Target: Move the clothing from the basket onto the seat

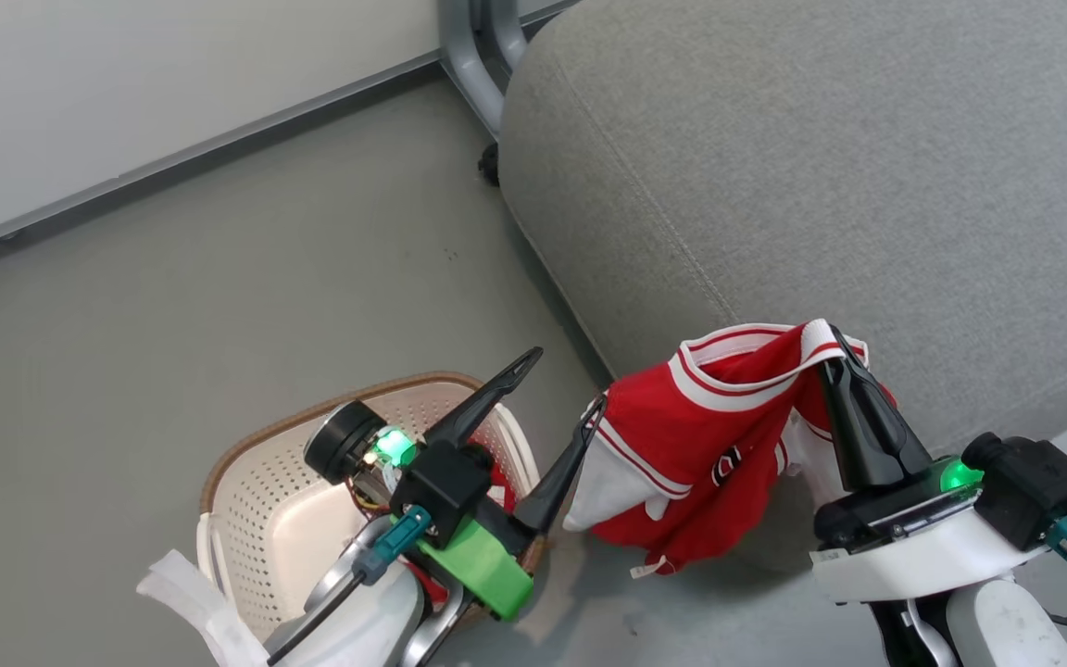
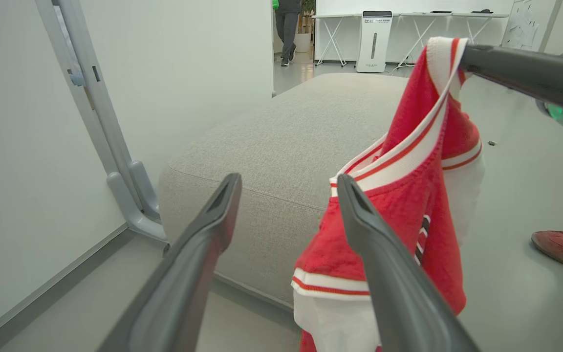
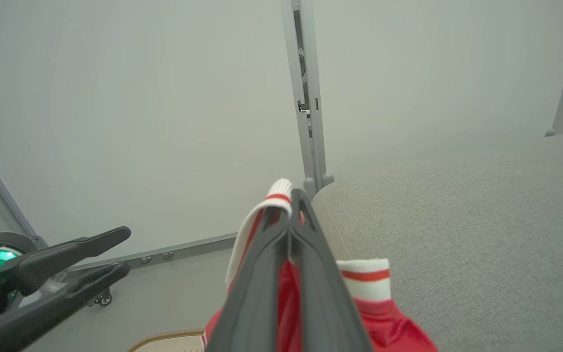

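A red garment point(image 1: 682, 435) with white striped trim hangs in the air beside the grey seat point(image 1: 821, 167). My right gripper point(image 1: 834, 333) is shut on its white collar band and holds it up. The pinched trim also appears at the right gripper point(image 3: 293, 193) in its own wrist view. My left gripper point(image 1: 567, 379) is open above the cream basket point(image 1: 246, 435), and its right finger point(image 2: 359, 215) is clear of the garment point(image 2: 408, 205). A little red fabric point(image 1: 499, 484) shows in the basket behind the left gripper, mostly hidden.
A grey metal frame leg point(image 1: 478, 56) with a caster stands by the seat's far corner along the wall. A white strip point(image 1: 191, 593) on my left arm hangs over the basket's edge. A person's red shoe point(image 2: 560, 249) is on the floor to the right, and another person point(image 2: 286, 29) stands far off.
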